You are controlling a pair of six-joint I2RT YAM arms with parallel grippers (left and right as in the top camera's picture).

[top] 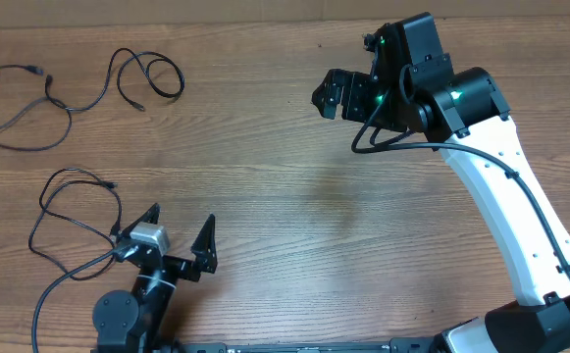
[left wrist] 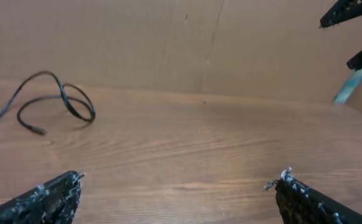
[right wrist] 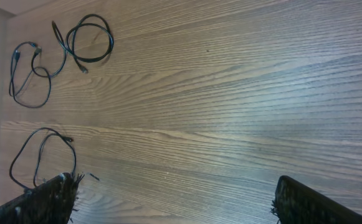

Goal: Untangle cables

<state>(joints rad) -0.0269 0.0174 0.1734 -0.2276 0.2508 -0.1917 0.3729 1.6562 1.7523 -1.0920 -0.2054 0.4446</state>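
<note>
Three thin black cables lie on the left half of the wooden table. One cable (top: 15,123) sprawls at the far left. A second, looped cable (top: 157,78) (left wrist: 68,102) (right wrist: 92,38) lies just right of it, and the two seem to meet between them. The third cable (top: 74,221) (right wrist: 40,152) curls at the near left and lies loose on the table. My left gripper (top: 181,221) (left wrist: 182,177) stands open over bare wood, right of that cable. My right gripper (top: 326,96) (right wrist: 176,183) hangs open and empty, raised over the far middle.
The right arm's white link (top: 500,186) slants across the right side of the table. A brown cardboard wall (left wrist: 168,43) closes the far edge. The right gripper's fingers (left wrist: 350,9) show at the top right of the left wrist view.
</note>
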